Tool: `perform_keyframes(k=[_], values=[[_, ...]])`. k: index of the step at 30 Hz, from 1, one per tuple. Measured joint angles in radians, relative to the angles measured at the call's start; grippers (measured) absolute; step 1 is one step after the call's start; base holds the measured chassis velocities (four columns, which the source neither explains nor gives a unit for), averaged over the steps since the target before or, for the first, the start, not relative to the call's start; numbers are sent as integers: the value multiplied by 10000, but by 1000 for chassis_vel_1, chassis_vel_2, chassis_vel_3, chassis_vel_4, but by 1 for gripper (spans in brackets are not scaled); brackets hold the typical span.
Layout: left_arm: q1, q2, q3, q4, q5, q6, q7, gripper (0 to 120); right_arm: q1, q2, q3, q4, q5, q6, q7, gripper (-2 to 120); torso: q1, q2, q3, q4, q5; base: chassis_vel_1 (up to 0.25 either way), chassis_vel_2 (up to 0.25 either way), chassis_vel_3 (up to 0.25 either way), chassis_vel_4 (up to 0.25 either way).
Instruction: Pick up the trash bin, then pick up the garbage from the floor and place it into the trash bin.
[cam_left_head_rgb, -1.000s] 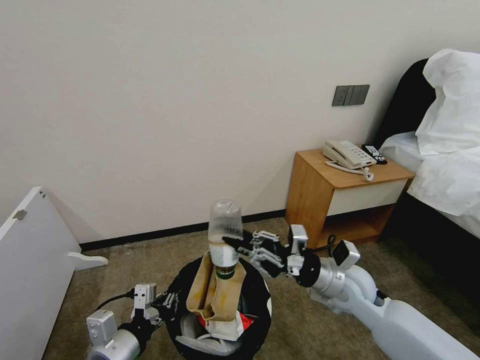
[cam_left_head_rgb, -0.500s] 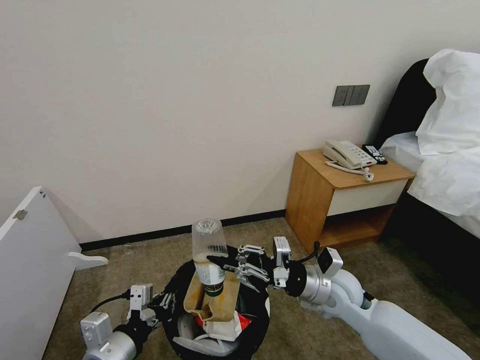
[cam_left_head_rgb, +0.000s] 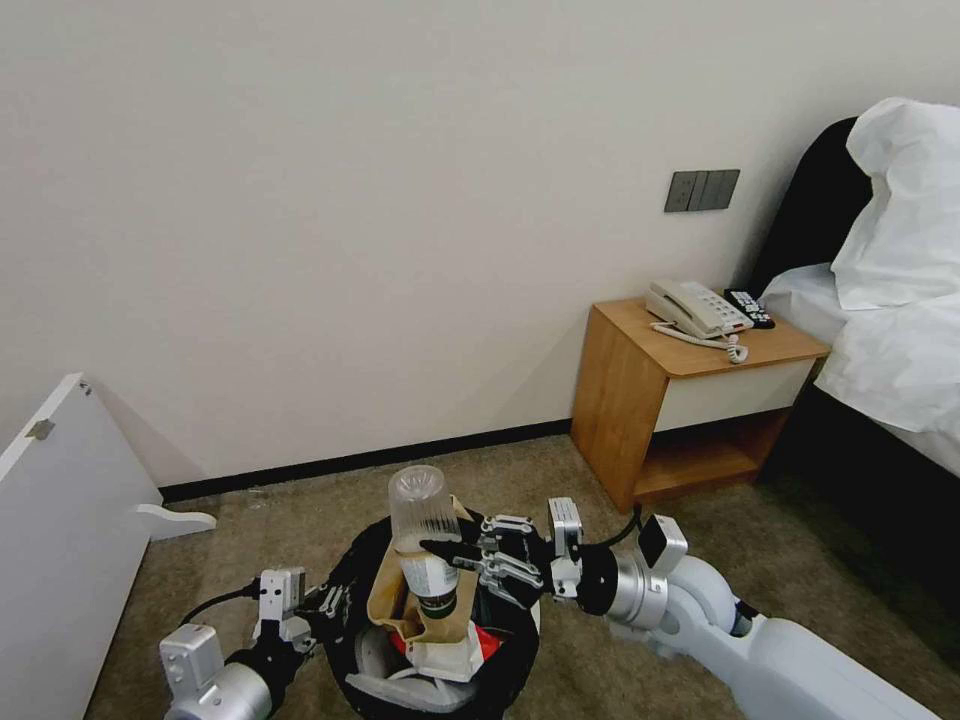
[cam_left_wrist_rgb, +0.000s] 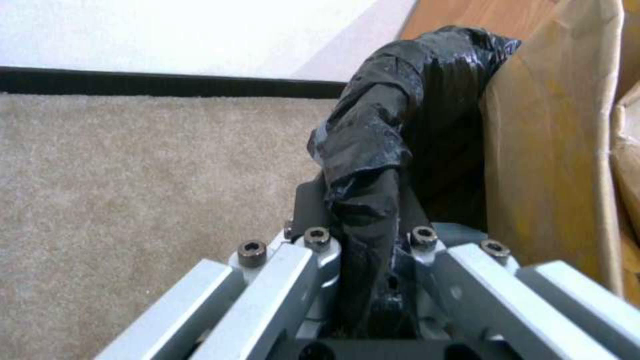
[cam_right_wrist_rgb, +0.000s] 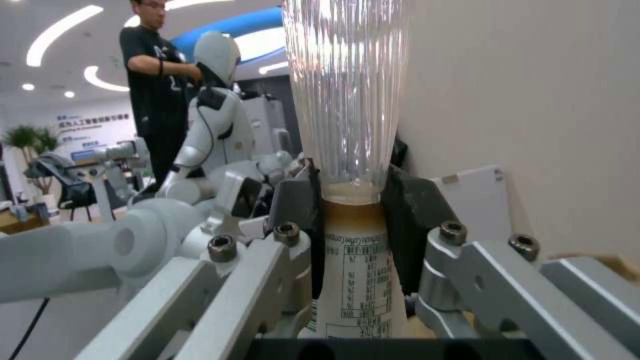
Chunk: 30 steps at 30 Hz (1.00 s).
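1. Right gripper (cam_left_head_rgb: 447, 553): clamped on the bottle (cam_left_head_rgb: 424, 535) at mid-body, where the label begins; black pads (cam_right_wrist_rgb: 408, 210) press both sides.
2. Bottle: upside down, clear base up, neck pointing down into the brown paper bag (cam_left_head_rgb: 400, 590), over the bin's mouth.
3. Left gripper (cam_left_head_rgb: 325, 607): closed on the bin's rim, pinching a fold of the black bag liner (cam_left_wrist_rgb: 373, 150).
4. Trash bin (cam_left_head_rgb: 520, 640): held off the carpet (cam_left_head_rgb: 250, 530) at the left gripper, between the two arms; holds the paper bag, white and red litter.
5. Surroundings: wooden nightstand (cam_left_head_rgb: 640, 400) with telephone (cam_left_head_rgb: 695, 308), bed (cam_left_head_rgb: 890, 320) at right, white panel (cam_left_head_rgb: 60, 500) at left.
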Motion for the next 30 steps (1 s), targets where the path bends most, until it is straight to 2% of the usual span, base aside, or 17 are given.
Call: perform_keyframes(k=[10, 24, 27, 29, 30], values=[[7, -22, 76, -8, 7, -3, 15, 4, -508, -360, 340, 125, -41, 0, -110, 19, 0, 0, 0, 0, 0, 0, 0, 0, 0], [34, -32, 119, -54, 14, -3, 23, 4, -846, -447, 627, 23, -262, 48, -25, 19, 0, 0, 0, -1, 0, 0, 0, 0, 0], [70, -25, 137, -86, 4, 0, 22, 4, -833, -394, 674, -62, -323, 75, 164, 32, 0, 0, 0, 1, -1, 0, 0, 0, 0], [74, -26, 149, -97, 0, 6, 22, 4, -819, -394, 674, -61, -323, 73, 234, 35, 0, 0, 0, 0, -1, 0, 0, 0, 0], [78, -31, 164, -110, -1, 12, 22, 4, -801, -394, 673, -50, -320, 69, 304, 42, 0, 0, 0, 0, -1, 0, 0, 0, 0]])
